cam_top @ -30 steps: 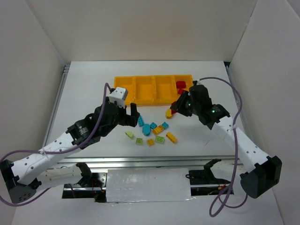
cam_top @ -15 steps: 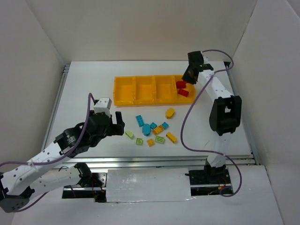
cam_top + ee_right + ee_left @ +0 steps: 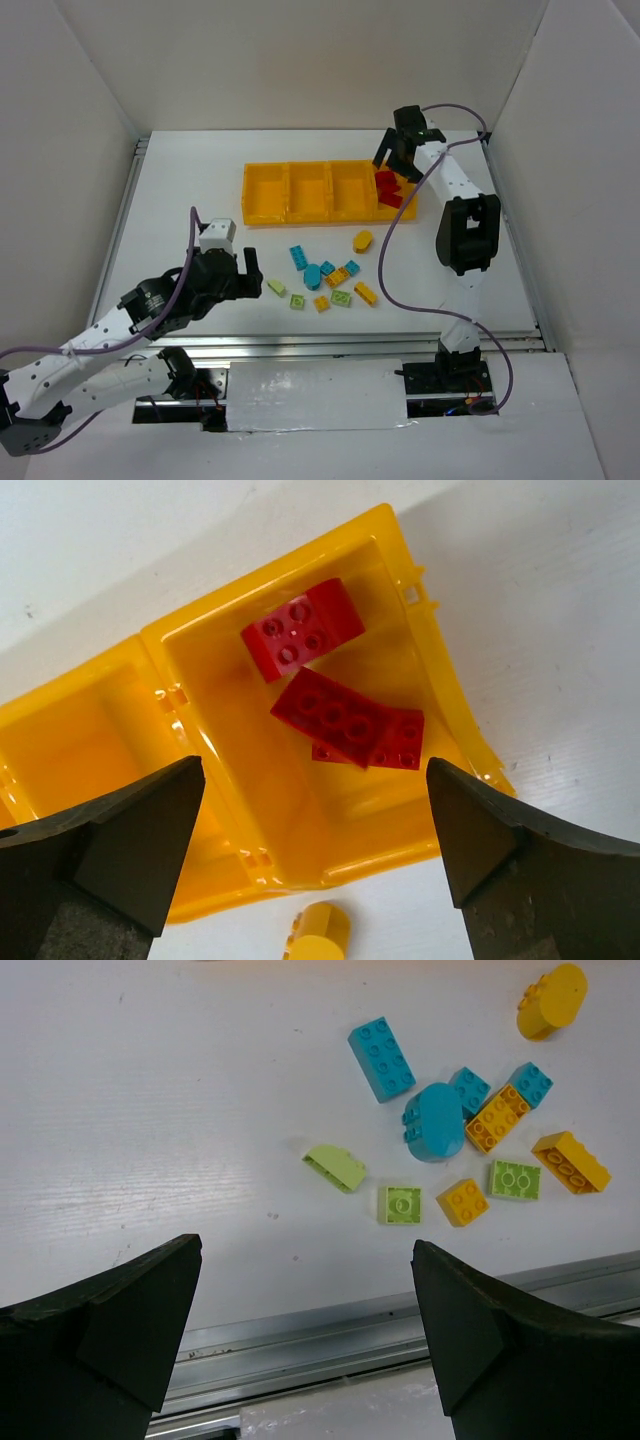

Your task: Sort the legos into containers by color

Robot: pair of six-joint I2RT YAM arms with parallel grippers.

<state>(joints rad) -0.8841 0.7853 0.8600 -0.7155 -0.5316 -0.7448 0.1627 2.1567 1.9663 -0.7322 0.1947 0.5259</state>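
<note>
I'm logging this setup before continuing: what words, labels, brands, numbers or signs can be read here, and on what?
None: no readable text in any view. The legos show only studs, the containers are plain yellow plastic; any marking on the left arm or right arm is too small to tell.

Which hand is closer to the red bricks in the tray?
Right. The right hand hangs open over the red bricks in the tray's end compartment; the left hand is beside the loose bricks.
</note>
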